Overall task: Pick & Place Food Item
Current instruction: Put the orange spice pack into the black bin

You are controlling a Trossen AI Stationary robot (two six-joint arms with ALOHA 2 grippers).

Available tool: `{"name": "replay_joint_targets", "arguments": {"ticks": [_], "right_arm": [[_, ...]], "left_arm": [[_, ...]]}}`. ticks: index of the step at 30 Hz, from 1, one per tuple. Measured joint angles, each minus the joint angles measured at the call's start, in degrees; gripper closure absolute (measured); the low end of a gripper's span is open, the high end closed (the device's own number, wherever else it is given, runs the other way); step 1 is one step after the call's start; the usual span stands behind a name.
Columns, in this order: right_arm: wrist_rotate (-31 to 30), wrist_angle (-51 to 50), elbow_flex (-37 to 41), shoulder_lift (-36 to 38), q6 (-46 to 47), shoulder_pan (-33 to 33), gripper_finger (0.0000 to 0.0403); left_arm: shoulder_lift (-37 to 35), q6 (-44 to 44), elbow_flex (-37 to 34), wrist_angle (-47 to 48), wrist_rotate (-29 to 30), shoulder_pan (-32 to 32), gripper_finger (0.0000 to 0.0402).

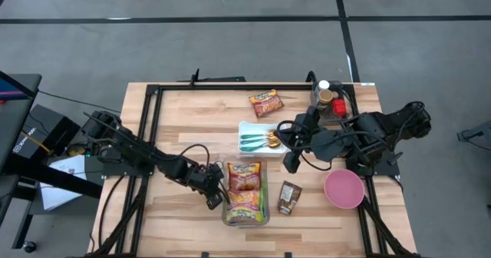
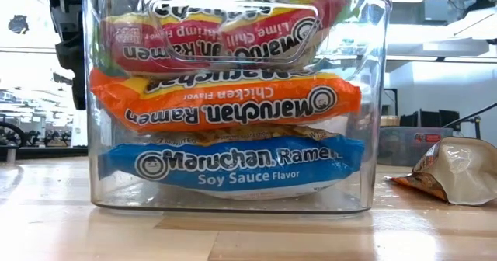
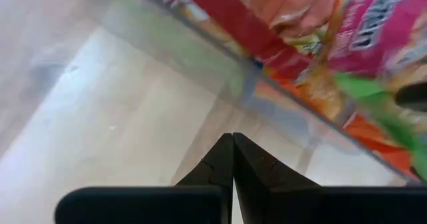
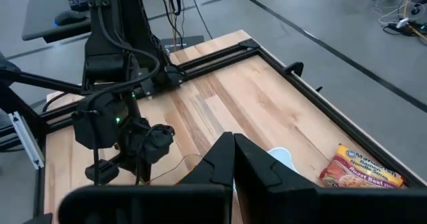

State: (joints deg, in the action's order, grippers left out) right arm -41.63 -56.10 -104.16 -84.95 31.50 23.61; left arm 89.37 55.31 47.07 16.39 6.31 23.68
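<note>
A clear plastic bin (image 1: pixel 225 212) stands near the table's front edge. It holds more than three stacked ramen packs, among them a blue soy-sauce pack (image 2: pixel 233 164) at the bottom, an orange chicken pack (image 2: pixel 225 102) on it and a red lime-chili-shrimp pack (image 2: pixel 217 32) on top. My left gripper (image 1: pixel 217 200) is shut and slants down beside the bin's left wall (image 3: pixel 200 77). My right gripper (image 1: pixel 291 164) is shut and empty, raised above the table's middle right. Another ramen pack (image 1: pixel 265 103) lies flat at the far middle. My left gripper's shut fingertips (image 3: pixel 233 141) stand right beside the bin's left wall, about halfway up, slanting down from the table's left. I cannot tell whether they touch the wall.
A white tray (image 1: pixel 247 127) with teal utensils lies behind the bin. A brown packet (image 1: pixel 289 196) lies right of the bin and a pink bowl (image 1: pixel 343 189) farther right. Bottles (image 1: pixel 330 97) stand at the far right corner. Bare wood stretches across the table's left half.
</note>
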Motion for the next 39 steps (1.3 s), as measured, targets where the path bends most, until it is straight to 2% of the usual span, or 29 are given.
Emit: {"name": "replay_joint_targets", "arguments": {"ticks": [4,11,17,23,27,33,39], "right_arm": [[-0.8,0.0,0.0,0.0,-0.1,0.6,0.0403],[-0.9,0.0,0.0,0.0,-0.8,0.8,0.0403],[-1.1,-2.7,0.0,0.0,-1.2,2.0,0.0403],[-6.2,-18.3,0.0,0.0,11.5,5.1,0.0403],[-6.5,-27.2,0.0,0.0,20.0,9.0,0.0403],[-7.5,-27.5,0.0,0.0,29.7,14.5,0.0403],[-7.4,-27.4,0.0,0.0,38.5,15.3,0.0403]], "left_arm": [[-2.5,0.0,0.0,2.6,2.9,0.0,0.0401],[-11.8,-1.4,-0.1,5.8,5.4,-0.3,0.0401],[-22.8,-8.9,0.0,5.4,6.7,-0.3,0.0401],[-33.8,-14.9,0.0,5.1,14.2,0.2,0.0401],[-39.6,-20.2,0.0,2.4,18.7,0.2,0.0401],[-44.4,-30.3,0.0,-4.6,20.4,0.2,0.0401],[-46.0,-34.7,0.0,-4.5,21.2,0.2,0.0401]]}}
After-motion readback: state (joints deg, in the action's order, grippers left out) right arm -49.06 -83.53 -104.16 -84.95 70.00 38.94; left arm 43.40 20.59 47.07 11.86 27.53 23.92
